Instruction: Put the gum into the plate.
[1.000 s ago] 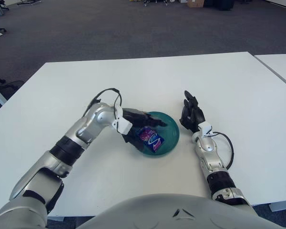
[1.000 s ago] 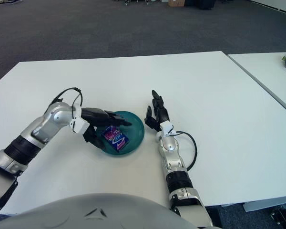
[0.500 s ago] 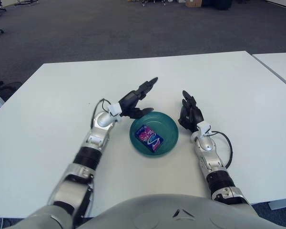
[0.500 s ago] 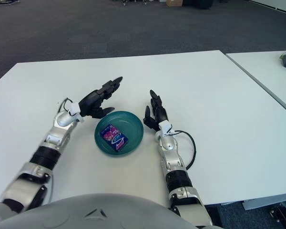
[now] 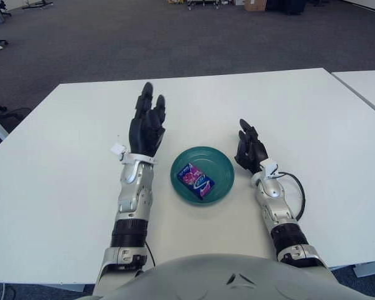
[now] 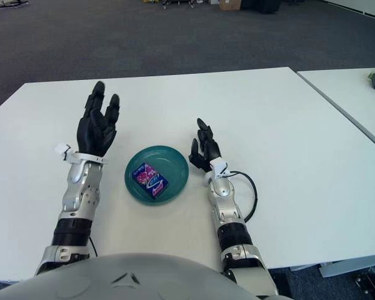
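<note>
The gum (image 5: 196, 180), a purple and blue packet, lies flat inside the teal plate (image 5: 220, 162) in the middle of the white table. My left hand (image 5: 146, 122) is raised to the left of the plate with its fingers spread, holding nothing. My right hand (image 5: 250, 149) rests just right of the plate with its fingers relaxed and open, empty. Neither hand touches the plate or the gum.
The white table (image 5: 300, 112) stretches wide on all sides of the plate. A second white table (image 5: 369, 84) stands at the far right. Dark carpet lies beyond the far edge.
My left hand let go of the gum in the plate, pulled away to the left and rose with fingers spread. The gum stays in the plate. The right hand has not moved.
</note>
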